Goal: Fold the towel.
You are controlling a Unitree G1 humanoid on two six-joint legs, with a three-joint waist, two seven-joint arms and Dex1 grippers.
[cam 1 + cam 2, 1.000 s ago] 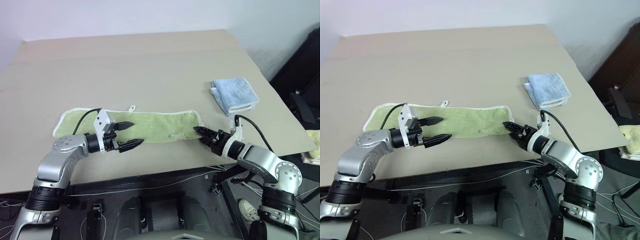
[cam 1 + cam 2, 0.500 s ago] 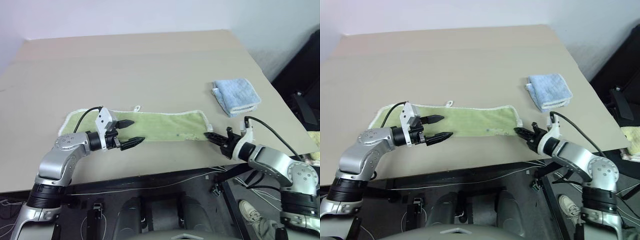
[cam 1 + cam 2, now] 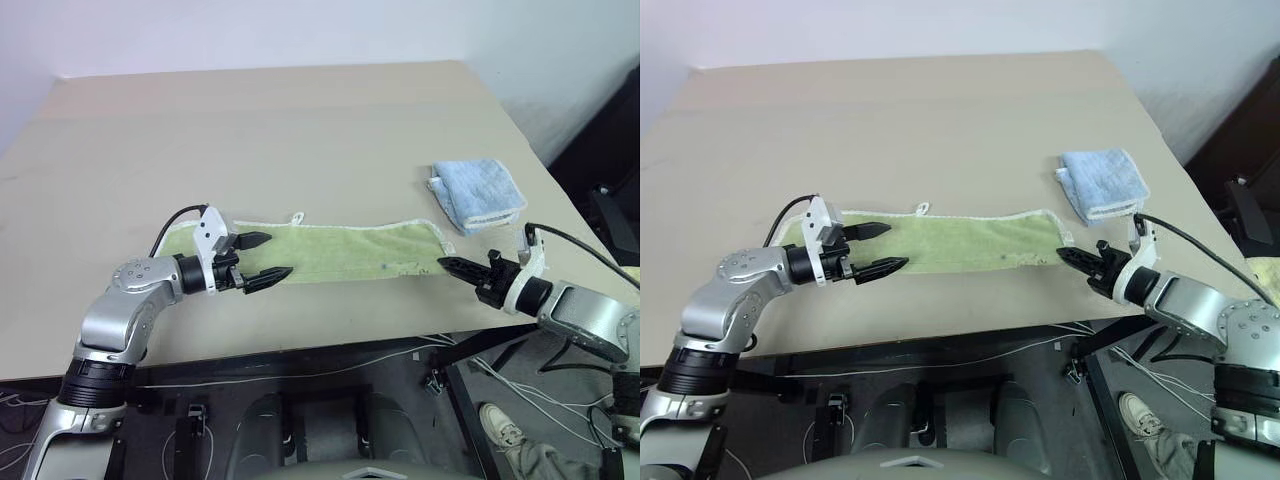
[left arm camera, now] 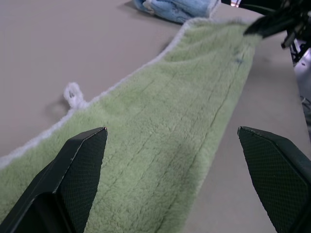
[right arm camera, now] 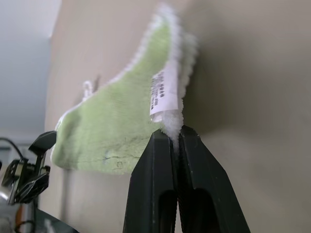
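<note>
The lime-green towel (image 3: 330, 250) lies stretched in a long strip near the table's front edge, its white loop (image 3: 295, 216) on the far side. My right gripper (image 3: 447, 263) is shut on the white trim of the towel's right corner (image 5: 171, 121), beside a white tag (image 5: 159, 94). My left gripper (image 3: 278, 255) hovers open just above the towel's left part, fingers (image 4: 82, 160) spread wide over the cloth with nothing between them. A small dark mark (image 3: 385, 267) shows near the right end.
A folded light blue towel (image 3: 476, 193) lies on the table (image 3: 300, 120) behind the right gripper. The table's front edge (image 3: 300, 345) runs close below both arms, with cables and dark gear under it. A dark chair (image 3: 612, 190) stands at the right.
My right gripper closed on the towel's right corner and moved right and slightly up, dragging the whole towel to the right. The left gripper stayed open and nearly still.
</note>
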